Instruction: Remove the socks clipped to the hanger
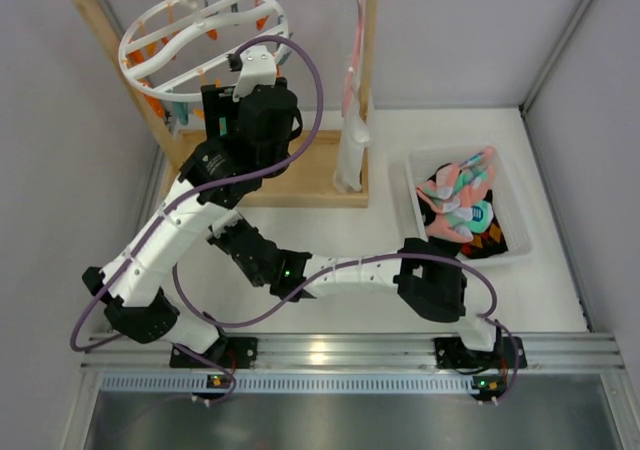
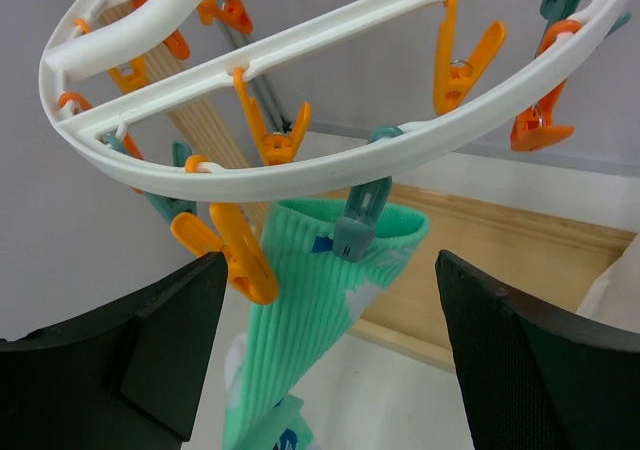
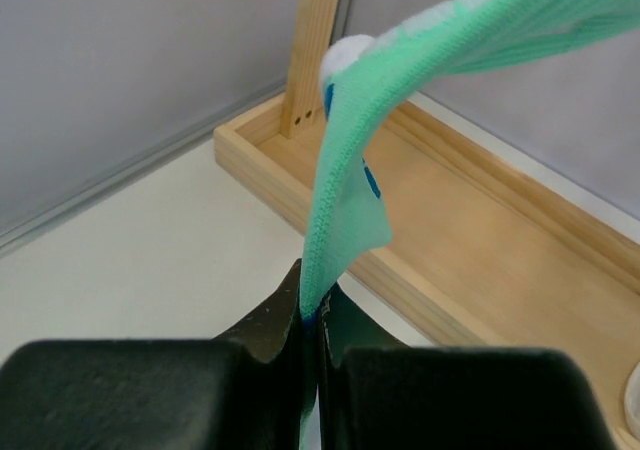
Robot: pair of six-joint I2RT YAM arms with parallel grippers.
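Note:
The white oval hanger (image 2: 330,160) hangs from the wooden rack, with orange and teal clips along its bars. In the top view the hanger (image 1: 200,40) is at the upper left. A mint-green sock (image 2: 310,310) hangs from a teal clip (image 2: 355,232) on the ring. My left gripper (image 2: 330,345) is open just below the ring, with the sock's cuff between its two black fingers (image 2: 150,350), and neither finger touches it. My right gripper (image 3: 315,315) is shut on the lower end of the same mint-green sock (image 3: 350,160), which runs up and to the right, pulled taut.
The wooden rack's tray base (image 1: 300,175) lies under the hanger, and a long pale cloth (image 1: 352,120) hangs from its right post. A white bin (image 1: 517,210) at the right holds several loose socks. Both arms cross in front of the rack.

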